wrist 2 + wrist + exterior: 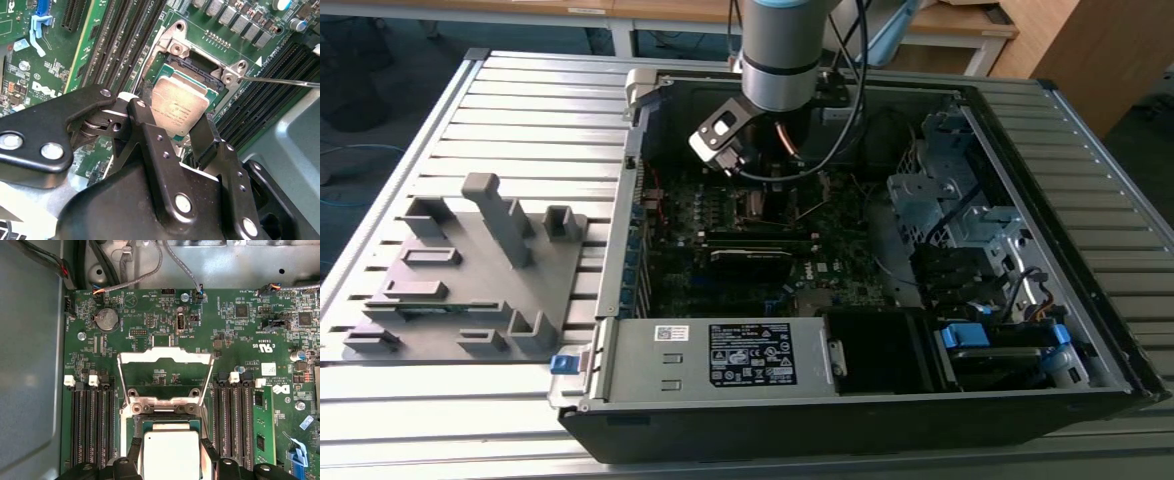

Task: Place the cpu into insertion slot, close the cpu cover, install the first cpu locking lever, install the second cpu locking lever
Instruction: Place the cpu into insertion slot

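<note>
My hand [171, 120] grips the cpu [179, 100] by two edges over the insertion slot [197, 65]; the cpu cover [165, 356] stands swung open

Square cpu [179, 106] (dull silvery top) over the insertion slot [195, 64], cpu cover [165, 355] swung open

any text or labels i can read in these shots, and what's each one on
None reads reliably.
cpu: faint print on its metal top, too faint to read.
black label on the grey metal box: print too small to read.
green circuit board: white markings, too small to read.
</note>
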Controlling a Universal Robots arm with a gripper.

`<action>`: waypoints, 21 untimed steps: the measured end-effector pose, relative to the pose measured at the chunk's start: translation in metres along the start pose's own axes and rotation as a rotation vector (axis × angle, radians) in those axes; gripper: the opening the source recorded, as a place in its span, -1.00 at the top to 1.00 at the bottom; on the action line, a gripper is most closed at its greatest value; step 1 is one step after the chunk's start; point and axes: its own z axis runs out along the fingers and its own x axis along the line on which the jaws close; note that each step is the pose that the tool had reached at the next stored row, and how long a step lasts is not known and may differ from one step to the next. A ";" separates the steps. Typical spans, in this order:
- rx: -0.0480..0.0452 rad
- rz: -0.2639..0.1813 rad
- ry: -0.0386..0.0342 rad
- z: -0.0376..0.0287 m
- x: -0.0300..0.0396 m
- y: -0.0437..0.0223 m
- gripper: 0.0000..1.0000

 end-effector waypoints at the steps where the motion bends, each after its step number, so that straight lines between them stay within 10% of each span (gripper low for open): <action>1: 0.0000 0.000 0.0000 0.0002 0.0000 -0.0003 -0.08; 21: 0.0000 0.000 0.0000 0.0106 0.0020 -0.0033 -0.08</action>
